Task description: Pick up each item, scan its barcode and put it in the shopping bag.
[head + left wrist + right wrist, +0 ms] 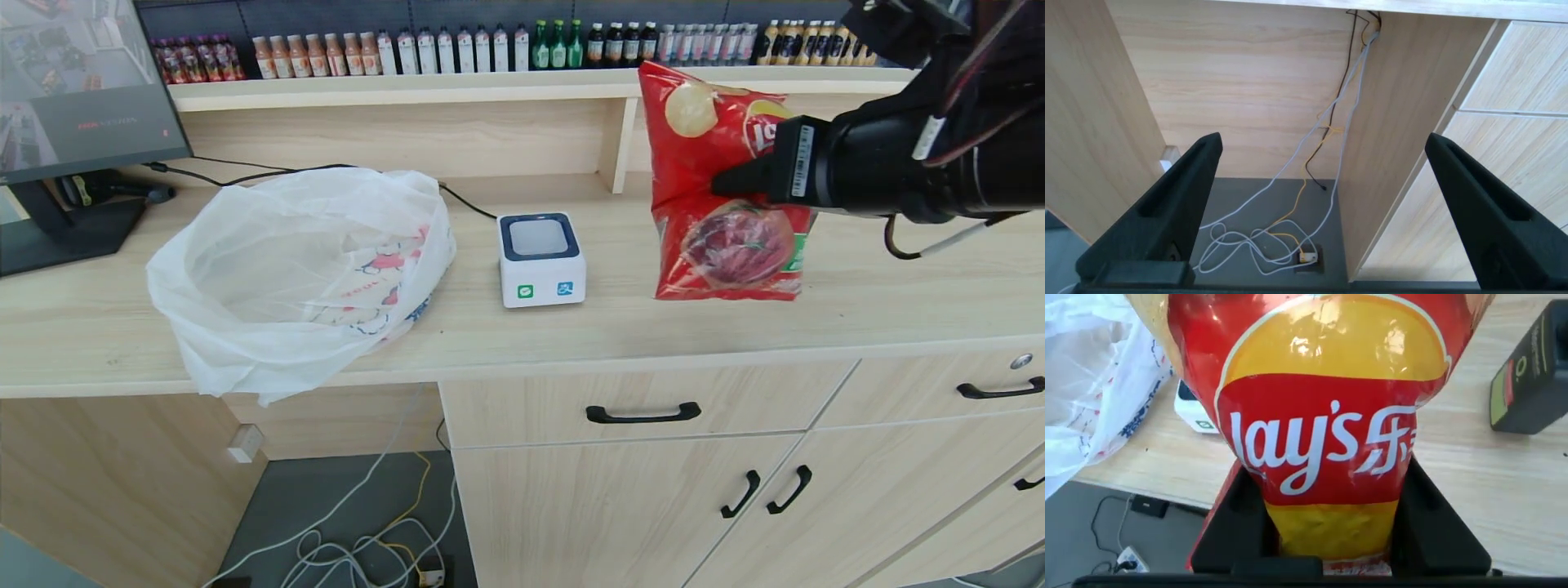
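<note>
The robot's black right arm comes in from the far right, forearm roughly level, well above a pale wood-grain counter. The right gripper is clamped on a glossy red and yellow crinkled foil chip bag, its black fingers pinching the bag about mid-height from the right side. The chip bag hangs upright, puffed and pillow-shaped, with its lower edge close over the counter; whether it touches the wood cannot be told. It is held just right of a small white cube-shaped barcode scanner with a dark-framed glass window on top. Left of the scanner, apart from it, a thin translucent white plastic shopping bag with red and blue print lies slumped and wrinkled, its mouth wide open and one fold drooping over the near edge of the counter. The left gripper is in front of the open recess under the counter with its two black wedge-shaped fingers spread wide and nothing between them; beyond it, loose white and yellow cables curl on a grey floor. A dark boxy device sits on the counter to the right of the chip bag.
</note>
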Controlling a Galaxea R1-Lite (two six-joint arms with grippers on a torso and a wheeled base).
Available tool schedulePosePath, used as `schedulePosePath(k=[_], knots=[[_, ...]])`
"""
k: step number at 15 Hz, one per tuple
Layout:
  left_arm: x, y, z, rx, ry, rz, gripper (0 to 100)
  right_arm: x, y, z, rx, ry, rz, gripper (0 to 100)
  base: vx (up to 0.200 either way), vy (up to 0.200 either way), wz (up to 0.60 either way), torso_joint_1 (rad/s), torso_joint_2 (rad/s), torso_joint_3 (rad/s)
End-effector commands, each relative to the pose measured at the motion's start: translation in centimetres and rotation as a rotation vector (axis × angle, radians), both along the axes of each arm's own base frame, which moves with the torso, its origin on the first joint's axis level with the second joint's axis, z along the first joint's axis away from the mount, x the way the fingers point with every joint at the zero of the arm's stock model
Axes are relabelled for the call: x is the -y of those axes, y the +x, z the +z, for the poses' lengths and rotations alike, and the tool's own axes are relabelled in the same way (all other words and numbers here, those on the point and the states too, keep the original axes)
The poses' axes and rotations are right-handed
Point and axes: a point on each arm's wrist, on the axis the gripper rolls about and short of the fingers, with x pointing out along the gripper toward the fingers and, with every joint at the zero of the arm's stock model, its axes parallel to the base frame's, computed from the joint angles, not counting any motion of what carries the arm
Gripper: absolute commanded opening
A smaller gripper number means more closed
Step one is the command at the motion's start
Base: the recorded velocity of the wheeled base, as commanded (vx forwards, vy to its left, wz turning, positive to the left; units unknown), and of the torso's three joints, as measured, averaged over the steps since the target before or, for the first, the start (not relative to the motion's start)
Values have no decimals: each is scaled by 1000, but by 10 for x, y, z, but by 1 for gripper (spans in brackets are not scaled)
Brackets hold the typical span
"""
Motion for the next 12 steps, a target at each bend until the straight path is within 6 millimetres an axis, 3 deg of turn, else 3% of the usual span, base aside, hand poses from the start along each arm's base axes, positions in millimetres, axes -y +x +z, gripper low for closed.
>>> schedulePosePath(k=[1, 7, 12], knots=[[0, 0, 0, 0, 0, 0, 100, 28, -54, 5, 34, 18, 20, 0, 0, 0, 0, 0, 0, 0], [0, 0, 0, 0, 0, 1, 100, 55, -105, -33, 69, 49, 67, 0, 0, 0, 0, 0, 0, 0], [0, 0, 0, 0, 0, 1, 100, 61, -122, -51, 120, 97, 211, 0, 0, 0, 0, 0, 0, 0]])
